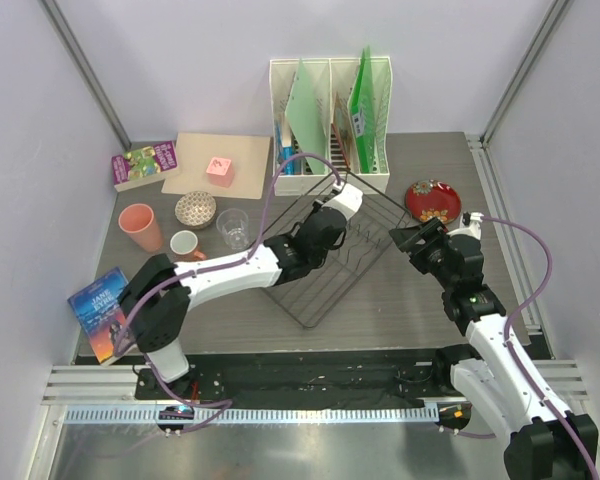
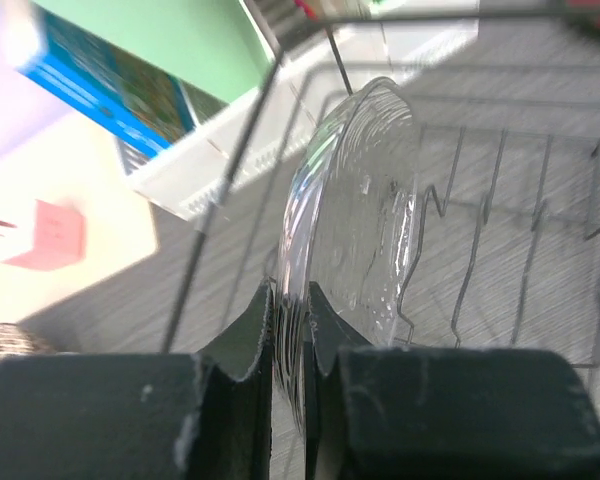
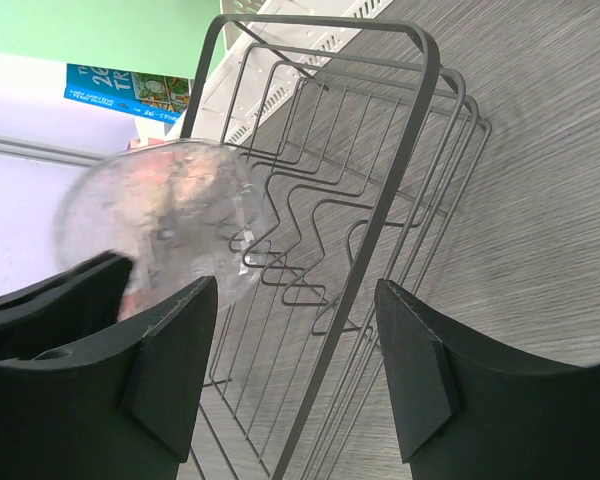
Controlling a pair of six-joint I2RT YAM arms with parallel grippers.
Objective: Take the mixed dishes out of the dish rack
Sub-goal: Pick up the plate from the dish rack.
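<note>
The black wire dish rack (image 1: pixel 365 280) stands mid-table at an angle. My left gripper (image 1: pixel 342 203) reaches over its far end and is shut on the rim of a clear ribbed dish (image 2: pixel 365 200), which is held above the rack; the jaws (image 2: pixel 290 300) pinch its edge. The dish also shows in the right wrist view (image 3: pixel 165 215). My right gripper (image 1: pixel 410 240) is open and empty at the rack's right side, its fingers astride the rack's rim wire (image 3: pixel 380 200). The red plate (image 1: pixel 432 201), a pink cup, a white mug and the clear glass (image 1: pixel 232 226) stand on the table.
A white file holder (image 1: pixel 330 110) with folders stands behind the rack. A patterned bowl (image 1: pixel 195 209), a pink block (image 1: pixel 220 169) on a beige board and a book (image 1: pixel 143 163) lie at the back left. Another book (image 1: pixel 102 312) lies at the front left.
</note>
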